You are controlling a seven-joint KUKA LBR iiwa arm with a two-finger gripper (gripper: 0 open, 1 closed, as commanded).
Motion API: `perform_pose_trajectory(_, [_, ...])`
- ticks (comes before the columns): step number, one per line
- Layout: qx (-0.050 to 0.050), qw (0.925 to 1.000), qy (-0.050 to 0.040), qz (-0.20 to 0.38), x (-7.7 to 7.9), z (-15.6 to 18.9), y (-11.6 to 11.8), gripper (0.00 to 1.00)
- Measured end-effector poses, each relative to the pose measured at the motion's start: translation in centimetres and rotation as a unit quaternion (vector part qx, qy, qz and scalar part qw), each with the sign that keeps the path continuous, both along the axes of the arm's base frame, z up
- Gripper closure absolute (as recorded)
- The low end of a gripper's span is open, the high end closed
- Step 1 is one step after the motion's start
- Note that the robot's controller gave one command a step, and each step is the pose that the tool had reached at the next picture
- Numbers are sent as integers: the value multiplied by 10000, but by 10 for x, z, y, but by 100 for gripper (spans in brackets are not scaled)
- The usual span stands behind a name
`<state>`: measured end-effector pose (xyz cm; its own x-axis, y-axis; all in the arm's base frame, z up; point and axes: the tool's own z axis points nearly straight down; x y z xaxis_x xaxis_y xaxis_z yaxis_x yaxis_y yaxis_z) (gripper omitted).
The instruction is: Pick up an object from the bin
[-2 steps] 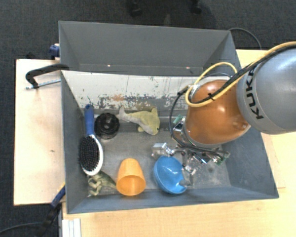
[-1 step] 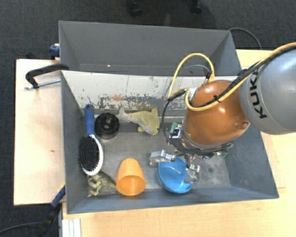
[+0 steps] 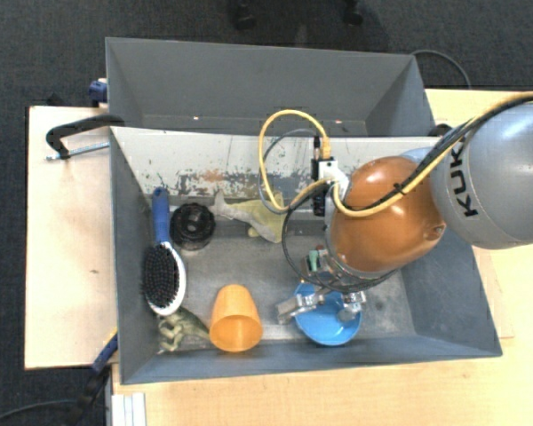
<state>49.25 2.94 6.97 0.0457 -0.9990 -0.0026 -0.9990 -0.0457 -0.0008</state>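
Gripper (image 3: 322, 306) stands low in the near right part of the bin (image 3: 249, 87), directly over a blue dish (image 3: 330, 328). Its two metal fingers (image 3: 293, 308) are spread, one toward the left edge of the dish and the other toward its right. Whether they touch the dish cannot be told, and nothing is seen pinched between them.

The blue dish lies on the bin floor close to the near wall. It is round and shallow, and its near half shows below the gripper. An orange cup (image 3: 234, 319) lies on its side just to the left of the dish, apart from it. Further left are a hairbrush (image 3: 163, 278) with a blue handle and, at its near end, a small greenish toy (image 3: 179, 331). A black round thing (image 3: 193, 224) and a pale yellowish soft thing (image 3: 258, 218) lie toward the far wall, well apart from the gripper.

Assessment: the dish looks like smooth hard plastic, so it is likely light, stiff and somewhat slippery, but not fragile. A flat round body gives little to squeeze across. The better hold is judged to be on the rim, one finger inside and one outside. Risk: the dish may tip or slide toward the near wall as the fingers close.
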Motion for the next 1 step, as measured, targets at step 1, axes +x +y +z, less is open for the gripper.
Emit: perform_pose_trajectory(1, [0,10000,0,-15,0,0,1,0])
